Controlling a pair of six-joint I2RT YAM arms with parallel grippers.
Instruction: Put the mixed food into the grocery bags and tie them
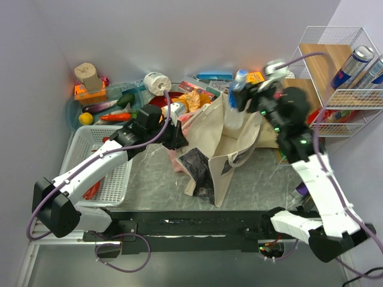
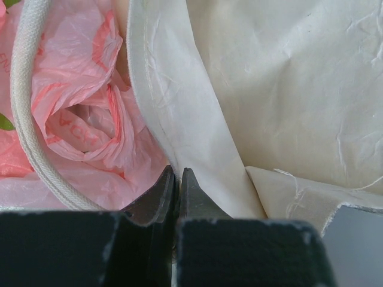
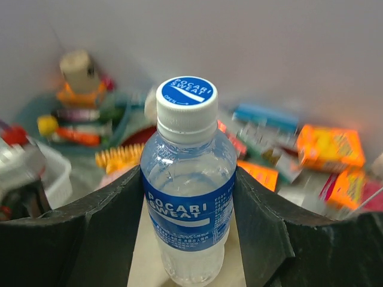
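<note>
Left gripper [image 2: 178,179]: we see it clenched on the hem of the canvas tote [image 2: 287,89], beside the pink bag [image 2: 78,119].
Right gripper [image 3: 188,191]: we see it grasping the bottle [image 3: 187,137] upright over the tote.

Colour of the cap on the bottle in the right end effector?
White bottle cap with a blue printed top; clearest in the right wrist view.

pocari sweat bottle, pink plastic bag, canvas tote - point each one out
Pocari Sweat bottle [image 3: 188,206]: right wrist view, on its blue label.
pink plastic bag [image 2: 78,125]: left wrist view, on its crumpled middle.
canvas tote [image 1: 206,128]: top external view, on the plain beige cloth above the dark panel.
</note>
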